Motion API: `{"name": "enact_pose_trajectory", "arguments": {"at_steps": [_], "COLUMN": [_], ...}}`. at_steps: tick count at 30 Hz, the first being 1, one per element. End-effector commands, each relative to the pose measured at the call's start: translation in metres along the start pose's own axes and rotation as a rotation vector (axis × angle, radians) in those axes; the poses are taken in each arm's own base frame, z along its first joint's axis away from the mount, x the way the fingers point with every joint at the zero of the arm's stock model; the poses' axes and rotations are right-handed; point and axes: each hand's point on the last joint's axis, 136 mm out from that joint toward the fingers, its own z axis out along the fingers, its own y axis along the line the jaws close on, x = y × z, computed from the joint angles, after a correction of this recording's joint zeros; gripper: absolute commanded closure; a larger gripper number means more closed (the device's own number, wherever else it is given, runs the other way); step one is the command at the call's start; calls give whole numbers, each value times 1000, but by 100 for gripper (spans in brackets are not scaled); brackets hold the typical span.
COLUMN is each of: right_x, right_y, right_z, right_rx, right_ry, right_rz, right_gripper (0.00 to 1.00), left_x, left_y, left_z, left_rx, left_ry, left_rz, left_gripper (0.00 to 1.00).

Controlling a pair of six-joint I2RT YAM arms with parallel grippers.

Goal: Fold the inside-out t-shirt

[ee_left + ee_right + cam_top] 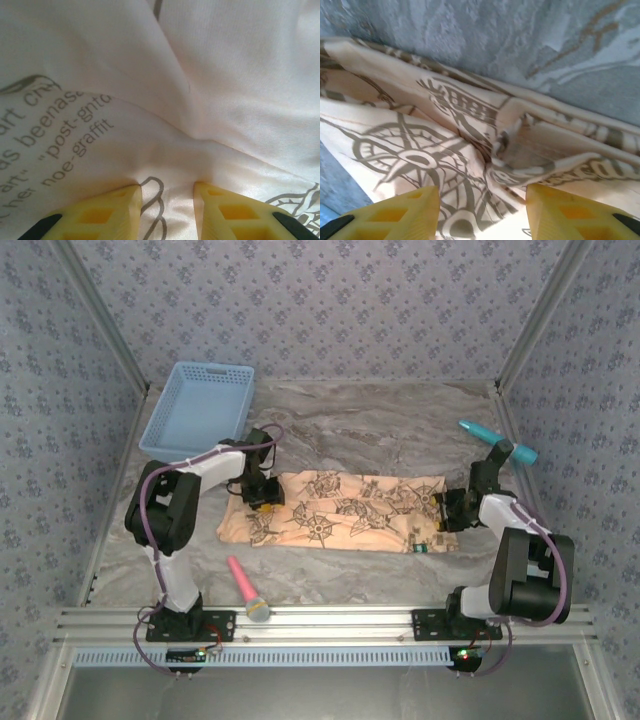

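The inside-out t-shirt (340,510) lies as a long flat band across the middle of the marble table (380,420), peach-tan with dark compass prints. My left gripper (262,498) is down on its left end. In the left wrist view the yellow fingers (120,210) press into pale cloth (210,75) with grey lettering, a pucker of it between them; the left gripper (167,192) is part open on the shirt. My right gripper (445,512) is at the shirt's right end. There the right gripper (482,195) stands open over a rumpled fold (520,150) of the printed cloth.
A light blue basket (200,405) sits at the back left. A teal tool (497,440) lies at the back right beside the right arm. A pink-handled tool (247,590) lies near the front left, by the rail. A small dark tag (420,547) shows at the shirt's front right edge.
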Motion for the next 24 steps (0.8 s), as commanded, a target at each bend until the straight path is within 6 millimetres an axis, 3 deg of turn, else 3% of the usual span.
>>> {"name": "enact_pose_trajectory", "arguments": {"at_steps": [1, 5, 8, 12, 15, 18, 24], "right_x": [1, 4, 1, -10, -24, -31, -69], "right_y": [5, 4, 4, 20, 39, 67, 123], "right_z": [9, 12, 9, -15, -33, -40, -52], "right_rx": [-15, -1, 0, -11, -41, -114, -161], "right_ry": [19, 14, -14, -102, -171, -171, -297], "right_rz": [90, 90, 86, 10, -40, -64, -167], "right_gripper": [52, 65, 85, 99, 100, 100, 100], "left_x": [10, 11, 11, 11, 13, 14, 12], "left_y": [10, 13, 15, 18, 24, 28, 37], "left_z": [10, 12, 12, 12, 15, 17, 20], "left_rx": [-17, -23, -25, -28, -37, -38, -45], "left_ry": [32, 40, 39, 39, 47, 53, 61], "left_rz": [-25, -29, -26, -34, -39, -54, -69], "left_gripper": [65, 65, 65, 65, 65, 65, 65]}}
